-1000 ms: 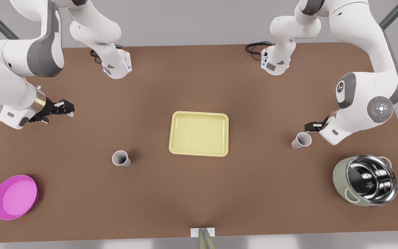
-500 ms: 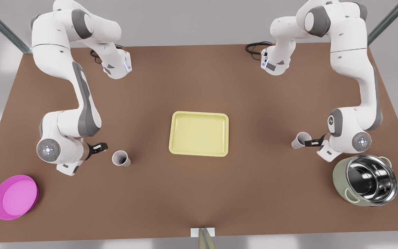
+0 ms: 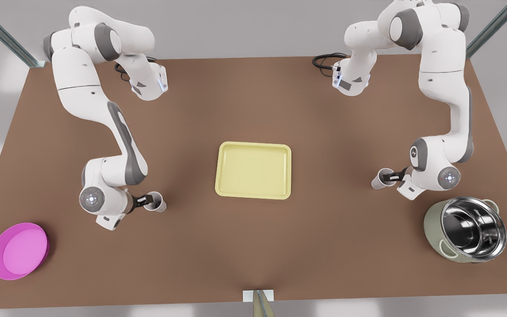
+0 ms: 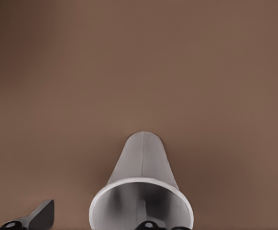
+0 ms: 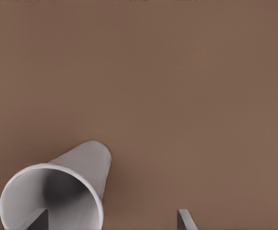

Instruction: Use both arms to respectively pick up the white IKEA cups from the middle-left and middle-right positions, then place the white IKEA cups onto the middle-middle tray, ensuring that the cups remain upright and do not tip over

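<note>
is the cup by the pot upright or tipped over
Upright: the cup stands on its base on the table, its open mouth facing up, right claw at its rim.

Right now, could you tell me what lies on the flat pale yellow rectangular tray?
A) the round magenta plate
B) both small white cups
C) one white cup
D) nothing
D: the flat pale yellow rectangular tray is bare, and both small white cups stand on the brown table beside the arms' jaws.

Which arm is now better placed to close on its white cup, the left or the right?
Left, narrowly. Both are open, astride a rim. The left gripper has its white cup wall midway between its fingers; the right gripper has the other white cup nearer one finger.
</note>
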Tool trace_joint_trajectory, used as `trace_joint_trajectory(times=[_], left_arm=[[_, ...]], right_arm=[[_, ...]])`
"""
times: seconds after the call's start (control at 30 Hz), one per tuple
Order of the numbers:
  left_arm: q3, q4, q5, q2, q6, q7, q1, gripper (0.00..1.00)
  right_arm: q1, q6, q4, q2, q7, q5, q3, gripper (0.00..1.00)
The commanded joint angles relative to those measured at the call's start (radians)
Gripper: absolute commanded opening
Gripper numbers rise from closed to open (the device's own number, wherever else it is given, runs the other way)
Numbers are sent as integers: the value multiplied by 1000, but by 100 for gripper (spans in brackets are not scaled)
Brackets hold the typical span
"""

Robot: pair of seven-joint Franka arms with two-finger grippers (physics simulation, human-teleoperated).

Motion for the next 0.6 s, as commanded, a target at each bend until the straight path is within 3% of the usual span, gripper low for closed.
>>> trace_joint_trajectory(times=[0.0,0.03,0.1,0.17,0.2,0.3,0.37,0.4,0.5,0.57], left_arm=[[0,2,-18,10,21,-7,2,74],[0,1,-22,10,21,-7,2,63],[0,2,-41,11,19,-7,2,54],[0,4,-70,11,18,-9,2,31],[0,4,-70,11,18,-9,2,25],[0,7,-70,10,14,-10,4,22],[-1,15,-70,-2,8,-9,2,21],[-3,22,-68,-22,8,-15,-4,21],[-58,162,-64,-12,-71,-174,-33,21],[-83,257,-62,5,-96,-432,-146,21]], right_arm=[[0,62,-2,7,47,2,0,100],[0,62,-3,21,47,2,0,100],[0,63,-2,27,47,0,0,100],[1,63,-2,38,47,5,0,100],[0,63,-2,41,47,5,0,100],[1,63,1,57,47,5,0,98],[1,63,3,61,46,2,0,62],[6,63,9,61,38,-2,0,52],[15,63,18,64,30,-6,0,30],[17,62,21,67,27,-6,0,21]])
